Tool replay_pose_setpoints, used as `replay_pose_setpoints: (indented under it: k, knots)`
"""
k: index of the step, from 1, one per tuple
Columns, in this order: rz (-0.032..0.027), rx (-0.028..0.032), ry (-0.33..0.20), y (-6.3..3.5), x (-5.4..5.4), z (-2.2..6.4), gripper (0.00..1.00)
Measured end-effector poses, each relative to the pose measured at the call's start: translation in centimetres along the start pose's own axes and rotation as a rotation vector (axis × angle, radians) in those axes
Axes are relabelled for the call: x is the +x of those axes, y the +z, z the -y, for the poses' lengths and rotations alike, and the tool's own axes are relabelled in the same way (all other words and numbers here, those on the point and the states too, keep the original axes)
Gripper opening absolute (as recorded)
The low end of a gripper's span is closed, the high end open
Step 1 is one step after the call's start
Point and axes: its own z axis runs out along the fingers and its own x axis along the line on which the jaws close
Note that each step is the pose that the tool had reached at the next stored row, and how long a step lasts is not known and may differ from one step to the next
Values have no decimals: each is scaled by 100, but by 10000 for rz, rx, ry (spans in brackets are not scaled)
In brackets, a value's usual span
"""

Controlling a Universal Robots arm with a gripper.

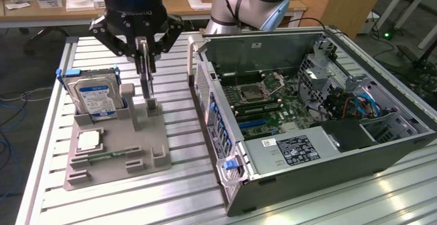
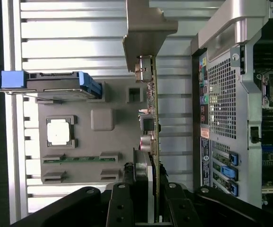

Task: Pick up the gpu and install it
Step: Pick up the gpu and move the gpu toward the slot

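We see gripper [image 1: 143, 51] pinching gpu [image 1: 148, 87] by its top edge | gpu upright, lower end at gray holder [image 1: 147, 133] | computer case [image 1: 209, 110] beside

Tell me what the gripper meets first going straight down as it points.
The gripper holds the gpu upright; its lower edge would likely meet the grey holder tray first, directly beneath.

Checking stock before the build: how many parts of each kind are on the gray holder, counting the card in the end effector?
hard drive: 1
silver chip: 1
memory stick: 1
gpu, gripped by the end effector: 1
Total: 4
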Motion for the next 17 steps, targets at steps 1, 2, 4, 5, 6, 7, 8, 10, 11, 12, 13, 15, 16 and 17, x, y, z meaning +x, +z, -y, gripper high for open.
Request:
replay_pose_setpoints:
  k: [1,2,4,5,6,7,8,10,11,12,13,15,16,17]
  knots:
    - [0,0,0,-26,-1,-1,28]
    - [0,-1,0,-51,-1,-3,28]
    - [0,-1,0,-96,-1,-5,28]
    - [1,-2,0,-104,-1,-6,28]
    - [1,-2,0,-104,-1,-6,28]
    - [1,-2,0,-104,-1,-6,28]
    - [1,-2,-1,-104,-1,-6,28]
    - [0,-1,0,-105,-2,-6,28]
    - [0,-1,0,-105,-2,-6,28]
    - [-2,0,-2,-106,-6,-6,28]
    - [-3,1,-3,-106,-14,-6,28]
    - [0,-1,0,-104,-41,-8,28]
    - [0,-1,0,-104,-58,-8,28]
    - [0,-1,-1,-104,-75,-9,28]
